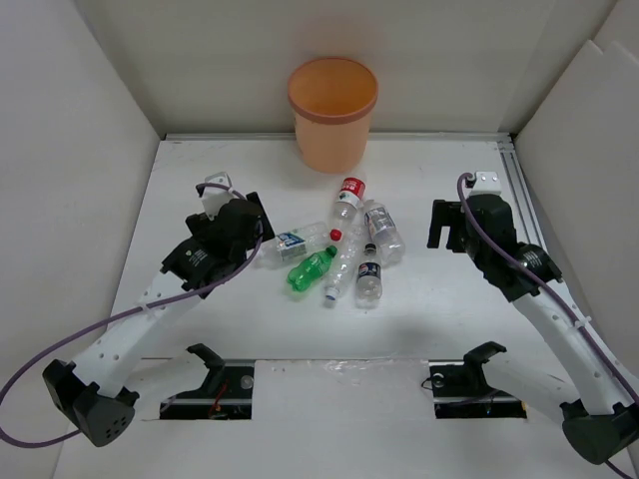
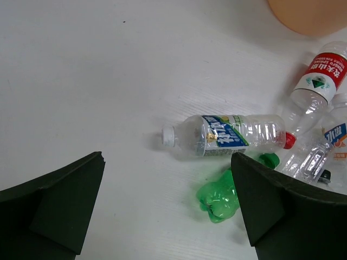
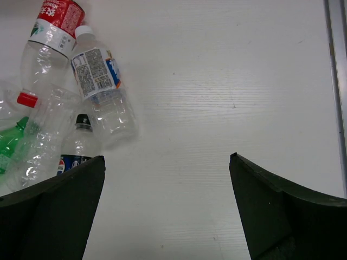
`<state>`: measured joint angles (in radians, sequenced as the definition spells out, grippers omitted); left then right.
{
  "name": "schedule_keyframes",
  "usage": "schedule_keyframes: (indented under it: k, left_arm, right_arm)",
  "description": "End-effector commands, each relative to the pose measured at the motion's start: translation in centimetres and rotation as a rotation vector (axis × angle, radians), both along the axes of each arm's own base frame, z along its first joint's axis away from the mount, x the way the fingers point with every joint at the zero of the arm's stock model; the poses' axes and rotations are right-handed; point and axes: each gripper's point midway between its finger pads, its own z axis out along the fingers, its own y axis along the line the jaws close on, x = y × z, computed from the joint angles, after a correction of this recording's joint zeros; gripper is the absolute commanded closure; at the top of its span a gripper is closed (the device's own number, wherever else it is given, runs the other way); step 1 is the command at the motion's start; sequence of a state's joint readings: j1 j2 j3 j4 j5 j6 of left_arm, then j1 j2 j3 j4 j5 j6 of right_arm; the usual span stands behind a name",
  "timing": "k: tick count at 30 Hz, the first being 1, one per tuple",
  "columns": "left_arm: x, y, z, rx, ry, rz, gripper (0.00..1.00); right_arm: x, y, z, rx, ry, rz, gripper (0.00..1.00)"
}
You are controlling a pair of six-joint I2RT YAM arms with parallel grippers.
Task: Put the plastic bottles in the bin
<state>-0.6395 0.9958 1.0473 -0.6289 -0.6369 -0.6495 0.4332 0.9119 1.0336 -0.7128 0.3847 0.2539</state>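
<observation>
Six plastic bottles [image 1: 344, 261]: all lie on their sides in one loose cluster at the middle of the table, on the near side of the bin and outside it.
Red-labelled bottle [image 1: 346, 198]: farthest of the cluster and nearest the bin, with its red cap pointing toward the near side.
Blue-and-green-labelled bottle [image 2: 225, 134]: left side of the cluster, lying crosswise, with its white cap toward the left arm.
Green bottle [image 1: 311, 269]: just on the near side of that one, lying at a slant, its cap end toward the middle of the pile.
Crumpled clear bottle [image 3: 40, 146]: middle of the cluster, between the green bottle and the dark-capped one.
Dark-capped bottle [image 1: 369, 277]: near right of the cluster, with a dark blue label.
White-capped bottle [image 3: 97, 73]: right side of the cluster, with a white and blue label.
Bin [image 1: 332, 115]: round, orange-peach, upright at the far middle of the table by the back wall.
Left gripper [image 2: 167, 179]: jaws spread wide with nothing between them, just left of the cluster; the white cap lies beyond the fingertips, apart from them.
Right gripper [image 3: 167, 162]: jaws spread wide over bare table, right of the cluster and apart from it.
Table [image 1: 449, 170]: white, walled by white panels on three sides.
Purple cables [image 1: 30, 369]: one runs along each arm.
</observation>
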Motion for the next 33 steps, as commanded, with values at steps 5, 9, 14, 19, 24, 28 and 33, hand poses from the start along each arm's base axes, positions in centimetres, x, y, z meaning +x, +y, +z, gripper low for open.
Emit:
schedule_keyframes:
  k: [5, 9, 14, 19, 24, 28, 33]
  left_arm:
    - [0.3, -0.2, 0.0, 0.005, -0.005, -0.012, 0.00]
    - [0.3, -0.3, -0.1, 0.000, -0.002, -0.019, 0.00]
    - [0.2, -0.4, -0.1, 0.003, 0.003, -0.030, 0.00]
    - [0.5, -1.0, -0.6, 0.005, 0.020, -0.051, 0.00]
    - [0.5, -1.4, -0.6, 0.006, 0.022, -0.077, 0.00]
    - [0.5, -1.7, -0.6, -0.001, 0.023, -0.097, 0.00]
    - [0.5, -2.0, -0.9, -0.003, 0.030, -0.116, 0.00]
  right_arm:
    - [0.5, 0.3, 1.6, 0.011, -0.030, 0.002, 0.00]
    - [0.5, 0.3, 1.6, 0.011, -0.030, 0.002, 0.00]
    - [0.5, 0.2, 2.0, 0.011, -0.047, 0.006, 0.00]
    - [2.7, 3.9, 1.7, 0.056, -0.052, 0.160, 0.00]
    - [6.7, 7.3, -1.6, 0.055, 0.060, 0.265, 0.00]
    - [9.4, 9.0, -5.3, 0.041, 0.164, 0.283, 0.00]
    - [10.4, 10.6, -11.1, 0.052, 0.264, 0.322, 0.01]
